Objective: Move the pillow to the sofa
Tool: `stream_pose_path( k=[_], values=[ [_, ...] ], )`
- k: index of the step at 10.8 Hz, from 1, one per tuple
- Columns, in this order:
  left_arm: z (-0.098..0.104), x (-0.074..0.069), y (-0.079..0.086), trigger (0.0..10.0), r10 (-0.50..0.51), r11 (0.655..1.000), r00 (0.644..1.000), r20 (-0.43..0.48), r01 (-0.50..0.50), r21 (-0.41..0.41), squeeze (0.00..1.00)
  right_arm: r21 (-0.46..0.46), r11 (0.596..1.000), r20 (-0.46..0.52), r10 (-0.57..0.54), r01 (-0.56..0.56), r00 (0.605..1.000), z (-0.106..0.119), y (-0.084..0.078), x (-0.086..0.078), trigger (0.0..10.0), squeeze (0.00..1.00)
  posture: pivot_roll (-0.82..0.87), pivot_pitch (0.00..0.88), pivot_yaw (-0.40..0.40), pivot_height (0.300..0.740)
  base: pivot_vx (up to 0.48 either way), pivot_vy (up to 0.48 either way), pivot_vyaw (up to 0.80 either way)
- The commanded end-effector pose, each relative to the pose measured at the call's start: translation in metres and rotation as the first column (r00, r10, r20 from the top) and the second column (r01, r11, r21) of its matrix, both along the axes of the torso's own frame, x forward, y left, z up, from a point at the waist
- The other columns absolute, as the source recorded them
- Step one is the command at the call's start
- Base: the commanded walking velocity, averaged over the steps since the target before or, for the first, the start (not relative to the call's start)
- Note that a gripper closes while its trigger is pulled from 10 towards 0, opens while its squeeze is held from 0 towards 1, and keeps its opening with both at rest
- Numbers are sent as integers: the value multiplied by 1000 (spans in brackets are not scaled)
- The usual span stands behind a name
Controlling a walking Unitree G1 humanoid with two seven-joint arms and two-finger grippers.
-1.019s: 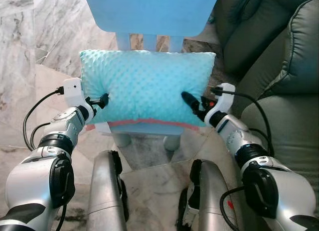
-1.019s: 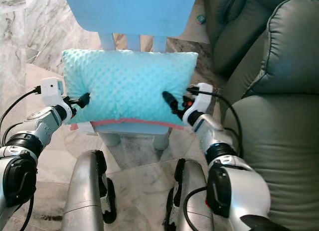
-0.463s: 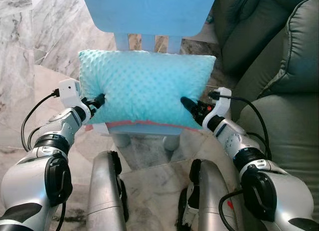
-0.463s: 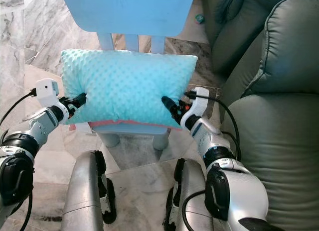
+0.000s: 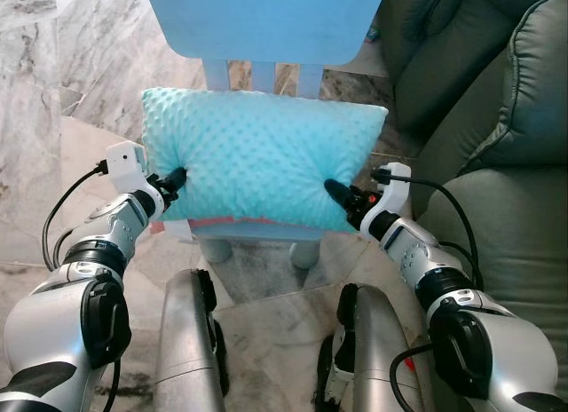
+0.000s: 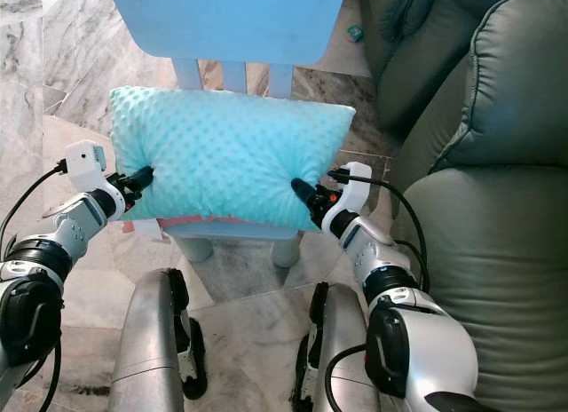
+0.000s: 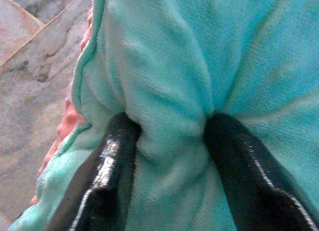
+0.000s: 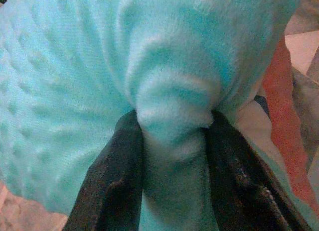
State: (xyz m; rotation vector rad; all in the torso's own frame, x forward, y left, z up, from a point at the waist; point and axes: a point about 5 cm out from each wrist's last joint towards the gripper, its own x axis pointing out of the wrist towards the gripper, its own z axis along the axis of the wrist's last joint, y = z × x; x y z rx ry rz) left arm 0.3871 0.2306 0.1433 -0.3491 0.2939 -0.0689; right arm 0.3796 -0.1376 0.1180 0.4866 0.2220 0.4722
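One pillow (image 5: 262, 156), turquoise with a dimpled plush face and a coral edge along the near side, resting on the seat of one light-blue chair (image 5: 266, 21), leaning toward its backrest. Not yet on the sofa.

Gripped at two points, one per gripper, near the lower corners on opposite ends. Likely reason: a soft, wide load sags and swings from a single hold; two spread holds keep it level for the carry.

Left gripper (image 5: 175, 178): at the pillow's left end, at the left side of the chair seat. Fingers (image 7: 107, 166) closed down on a bunched fold of plush, fabric puckered between them in the left wrist view. Partly closed only, held apart by the pinched fold.

Right gripper (image 5: 339, 194): at the pillow's right end, on the side of the chair toward the sofa. Fingers (image 8: 124, 166) likewise squeezed onto a gathered fold, fabric bulging above the pinch. Same partial closure.

One grey-green sofa (image 5: 524, 119), just to the right of the chair, with padded cushions and a rounded arm nearest the right gripper. Marble-pattern floor (image 5: 53, 75) under and to the left of the chair.

Judged stage: grasp made on both ends, lift and transfer to the sofa outstanding.
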Motion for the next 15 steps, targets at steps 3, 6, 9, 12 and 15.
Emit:
stream_pose_path(
  k=[3,6,9,12,15],
  values=[
    [-15,-6,-1,0,-16,1000,999,-41,16,1,0,-9,1000,-57,25,-26,998,-17,4,-8,0,0,-68,416,-24,560,0,0,0],
    [-14,-6,-1,0,-19,1000,999,-28,19,25,0,-15,999,-55,28,-29,998,-16,5,-8,0,0,-67,416,-26,560,0,0,0],
    [-10,-3,-4,0,-32,999,999,-6,32,41,0,-14,999,-30,37,-37,999,-10,9,-5,0,0,-67,419,-27,560,0,0,0],
    [0,1,-5,0,-33,998,999,41,31,46,0,-45,997,27,61,-59,998,0,13,-1,0,0,-66,415,-25,560,0,0,0],
    [8,4,-3,0,-11,997,997,79,6,72,0,-84,996,73,30,-24,997,10,9,4,0,0,-65,407,-24,560,0,0,0]
  ],
)
